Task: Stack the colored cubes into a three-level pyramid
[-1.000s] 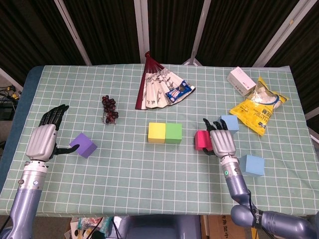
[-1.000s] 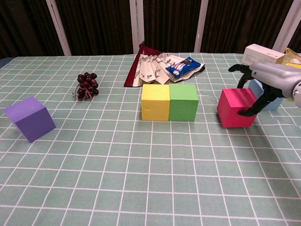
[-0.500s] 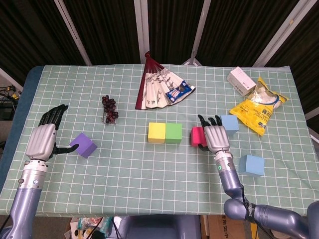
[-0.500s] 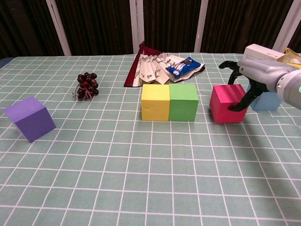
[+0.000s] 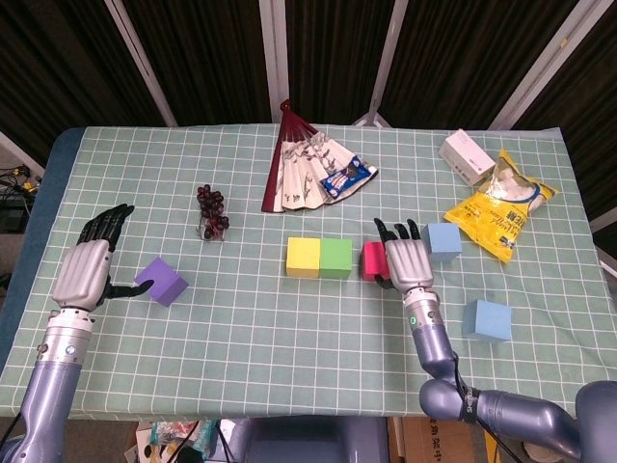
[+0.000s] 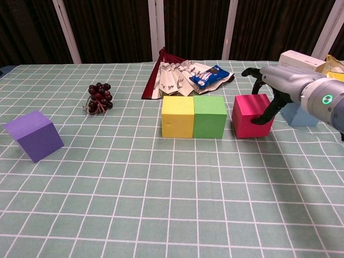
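Note:
A yellow cube [image 5: 303,258] and a green cube [image 5: 335,258] stand side by side mid-table. Just right of the green one, with a small gap, sits a pink-red cube [image 6: 248,115]. My right hand [image 6: 282,83] pushes it from its right side, fingers open. Two light blue cubes lie to the right, one [image 5: 443,240] behind the hand and another [image 5: 487,319] nearer the front edge. The purple cube [image 5: 161,282] rests tilted at the left. My left hand [image 5: 87,268] hovers beside it, fingers spread and holding nothing.
A bunch of dark grapes [image 5: 212,207] lies left of the cubes. Behind them are a folding fan [image 5: 299,169] and a blue snack packet [image 5: 347,177]. A yellow chip bag [image 5: 501,212] and a white box [image 5: 467,156] occupy the back right.
My right hand has slid the pink-red cube leftward, from well apart to almost against the green cube. The left hand and purple cube have stayed put.

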Available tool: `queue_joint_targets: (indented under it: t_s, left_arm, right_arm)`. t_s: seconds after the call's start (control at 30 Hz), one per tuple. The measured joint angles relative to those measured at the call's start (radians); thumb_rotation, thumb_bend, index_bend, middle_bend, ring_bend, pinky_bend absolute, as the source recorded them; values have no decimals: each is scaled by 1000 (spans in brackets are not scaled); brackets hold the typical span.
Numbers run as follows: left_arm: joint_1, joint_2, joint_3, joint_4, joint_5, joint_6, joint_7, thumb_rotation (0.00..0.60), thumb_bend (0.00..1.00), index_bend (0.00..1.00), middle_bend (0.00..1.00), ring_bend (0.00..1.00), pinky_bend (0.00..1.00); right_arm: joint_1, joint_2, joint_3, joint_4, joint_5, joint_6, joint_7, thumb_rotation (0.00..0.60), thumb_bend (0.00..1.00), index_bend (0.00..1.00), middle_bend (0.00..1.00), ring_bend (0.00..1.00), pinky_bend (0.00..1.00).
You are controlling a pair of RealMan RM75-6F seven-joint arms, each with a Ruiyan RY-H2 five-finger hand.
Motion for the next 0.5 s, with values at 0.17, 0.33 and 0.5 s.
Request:
queue_joint_targets:
  t_s: [0.17,0.33,0.5]
  left_arm:
    - [-1,1,-2,3,-3,-4,-6,600,146,0,28,0,0]
    - [0,4,-4,3,-3,-3,-10,600,146,0,28,0,0]
    - [0,6,-4,3,-5,-6,-12,600,146,0,28,0,0]
  right_arm:
    - [12,-16,7,6,29,12,-26,600,248,0,382,148,0]
    - [27,-26,12,6,50,22,-49,600,248,0,382,149,0]
    - [36,-34,13,9,60,26,-59,600,248,0,382,148,0]
